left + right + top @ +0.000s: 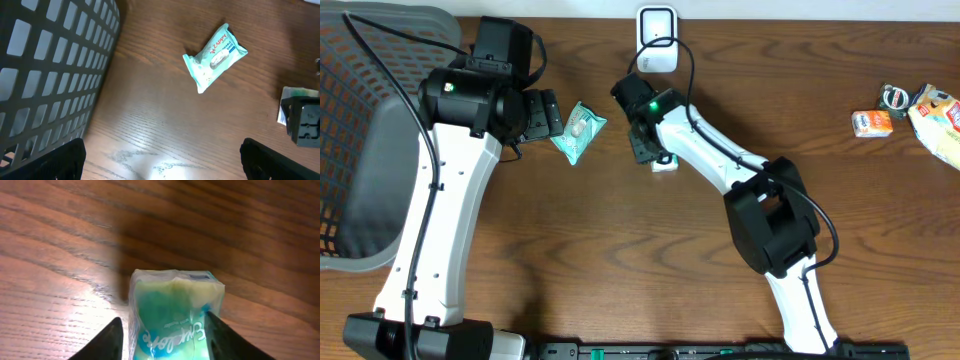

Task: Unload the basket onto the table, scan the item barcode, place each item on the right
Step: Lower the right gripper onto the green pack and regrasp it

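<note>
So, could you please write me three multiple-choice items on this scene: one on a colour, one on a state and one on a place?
1. What colour is the Zappy packet ahead of the left tool?
A. Red
B. Teal
C. Black

2. How does the left tool stand?
A. Shut on the Zappy packet
B. Shut, with nothing in it
C. Open, with nothing between its fingers

3. Where is the other packet?
A. Between the fingers of the right tool
B. On top of the Zappy packet
C. Between the left tool's fingers

Answers:
1. B, since the wrapper shows teal in the left wrist view.
2. C, since its fingers stand wide apart with nothing between them.
3. A, since the right wrist view shows a finger at each side of it.
</note>
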Motion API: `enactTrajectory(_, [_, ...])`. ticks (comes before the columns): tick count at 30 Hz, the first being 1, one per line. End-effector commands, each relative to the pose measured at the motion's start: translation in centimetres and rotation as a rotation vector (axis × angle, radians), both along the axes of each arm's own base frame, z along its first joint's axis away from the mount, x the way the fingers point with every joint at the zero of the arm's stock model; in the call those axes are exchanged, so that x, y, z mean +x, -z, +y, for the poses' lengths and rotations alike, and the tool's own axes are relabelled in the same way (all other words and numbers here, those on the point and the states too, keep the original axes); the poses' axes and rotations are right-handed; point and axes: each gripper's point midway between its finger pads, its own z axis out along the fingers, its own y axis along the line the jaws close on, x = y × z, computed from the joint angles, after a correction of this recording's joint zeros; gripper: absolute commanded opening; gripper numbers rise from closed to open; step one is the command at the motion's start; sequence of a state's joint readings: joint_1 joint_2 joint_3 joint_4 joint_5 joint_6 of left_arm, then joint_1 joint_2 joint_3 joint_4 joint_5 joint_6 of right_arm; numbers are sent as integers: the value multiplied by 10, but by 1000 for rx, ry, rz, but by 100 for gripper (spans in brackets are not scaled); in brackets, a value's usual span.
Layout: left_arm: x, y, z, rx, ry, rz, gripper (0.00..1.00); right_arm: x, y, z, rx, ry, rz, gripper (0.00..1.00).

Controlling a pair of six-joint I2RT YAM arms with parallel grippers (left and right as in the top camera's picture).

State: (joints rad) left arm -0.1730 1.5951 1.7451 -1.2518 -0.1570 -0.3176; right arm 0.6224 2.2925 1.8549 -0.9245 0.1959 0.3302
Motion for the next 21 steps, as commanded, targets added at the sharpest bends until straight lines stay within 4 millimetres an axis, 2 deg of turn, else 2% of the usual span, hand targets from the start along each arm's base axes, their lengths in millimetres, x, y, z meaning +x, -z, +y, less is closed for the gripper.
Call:
enactTrajectory(1, [-1, 0, 3, 8, -14, 0, 98, 1, -36, 21, 50, -27, -69, 49])
enactTrajectory(4, [-1, 0, 3, 8, -14, 0, 98, -5, -35, 30, 50, -47, -69, 48])
enactTrajectory(9, [-1, 0, 3, 8, -14, 0, 98, -10, -30, 40, 48, -44, -79, 41])
enactTrajectory(11, [-1, 0, 3, 8, -14, 0, 98, -9, -27, 38, 18, -28, -95, 41])
enactTrajectory(14, [-1, 0, 3, 8, -14, 0, 98, -5, -24, 27, -50, -14, -120, 49])
enactTrajectory(16, [-1, 0, 3, 8, -14, 0, 98, -4, -22, 21, -77, -7, -127, 49])
enactTrajectory(21, [-1, 0, 3, 8, -14, 0, 98, -3, -23, 20, -82, -5, -132, 51])
